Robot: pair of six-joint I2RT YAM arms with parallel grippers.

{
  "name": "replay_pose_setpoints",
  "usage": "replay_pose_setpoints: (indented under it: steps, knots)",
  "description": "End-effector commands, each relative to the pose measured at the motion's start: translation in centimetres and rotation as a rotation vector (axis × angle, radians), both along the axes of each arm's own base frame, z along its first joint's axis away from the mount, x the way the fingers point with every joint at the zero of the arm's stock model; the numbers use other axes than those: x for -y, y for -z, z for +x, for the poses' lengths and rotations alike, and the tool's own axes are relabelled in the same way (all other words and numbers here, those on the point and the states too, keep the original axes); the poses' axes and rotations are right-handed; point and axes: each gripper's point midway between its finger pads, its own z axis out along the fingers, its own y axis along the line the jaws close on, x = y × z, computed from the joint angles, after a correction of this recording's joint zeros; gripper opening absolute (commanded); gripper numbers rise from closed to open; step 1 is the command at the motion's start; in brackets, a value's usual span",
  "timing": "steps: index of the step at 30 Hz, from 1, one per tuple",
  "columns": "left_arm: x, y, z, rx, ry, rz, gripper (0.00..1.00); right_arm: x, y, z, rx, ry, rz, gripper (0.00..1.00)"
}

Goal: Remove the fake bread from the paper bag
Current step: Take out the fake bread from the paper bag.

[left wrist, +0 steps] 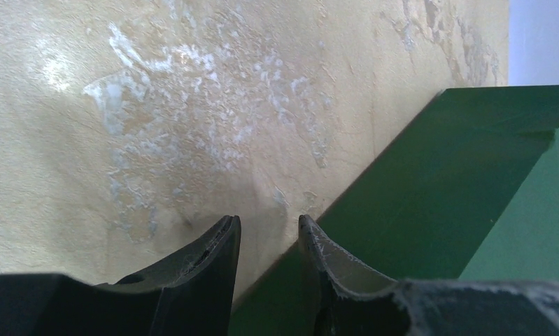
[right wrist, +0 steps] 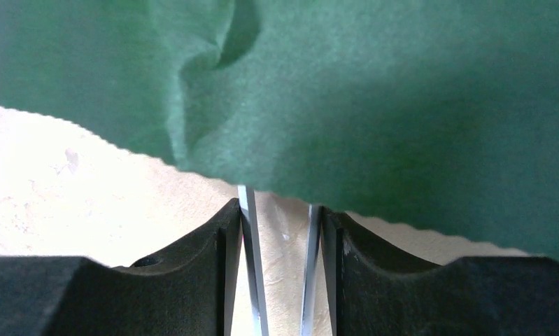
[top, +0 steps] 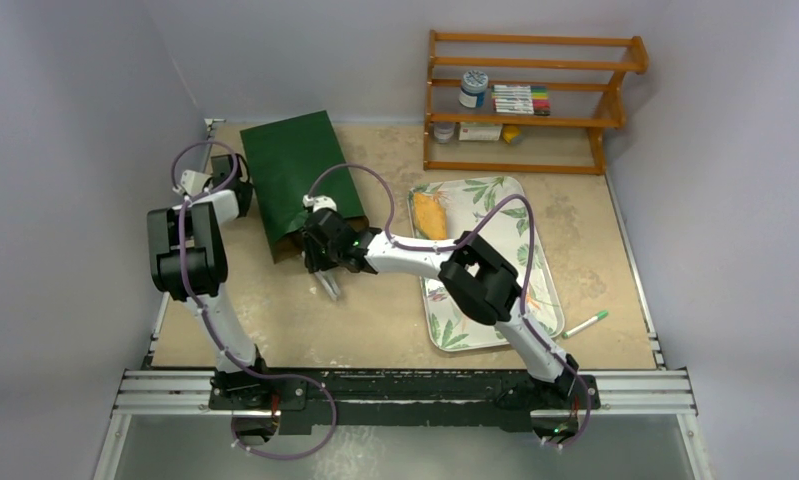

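The dark green paper bag [top: 297,165] lies flat on the table, its brown mouth toward the near side. My right gripper [top: 317,248] is at that mouth and is shut on a pair of metal tongs [right wrist: 249,234]. The tongs' two arms run under the bag's serrated green edge [right wrist: 367,91]; their tips are hidden. The tongs' rear end shows in the top view [top: 331,286]. My left gripper [top: 237,190] is open at the bag's left side, its fingers [left wrist: 213,245] straddling the bag's edge [left wrist: 437,196]. One golden-orange bread [top: 430,213] lies on the leaf-patterned tray [top: 495,300].
A wooden shelf [top: 535,100] with a jar, markers and small items stands at the back right. A green-capped pen [top: 585,323] lies on the table right of the tray. The right arm reaches across the tray's left part.
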Motion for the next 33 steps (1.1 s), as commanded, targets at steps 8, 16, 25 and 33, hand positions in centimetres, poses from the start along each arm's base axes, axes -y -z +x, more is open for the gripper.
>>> replay_pose_setpoints:
  steps: [8, 16, 25, 33]
  knots:
    - [3.0, -4.3, 1.4, 0.124, 0.054, -0.007, 0.35, -1.7, -4.4, 1.5, 0.065, -0.005, 0.081, 0.45]
    - [4.1, -3.5, 0.6, 0.113, 0.062, -0.020, 0.35, -0.7, -3.5, 3.0, 0.052, 0.024, 0.049, 0.45]
    - [5.0, -3.1, 0.5, 0.114, 0.075, -0.038, 0.35, -0.7, -2.7, 5.5, 0.045, 0.029, 0.053, 0.46]
    - [5.8, -2.4, 0.5, 0.110, 0.088, -0.057, 0.34, -1.1, -2.0, 6.8, 0.033, 0.021, 0.044, 0.45]
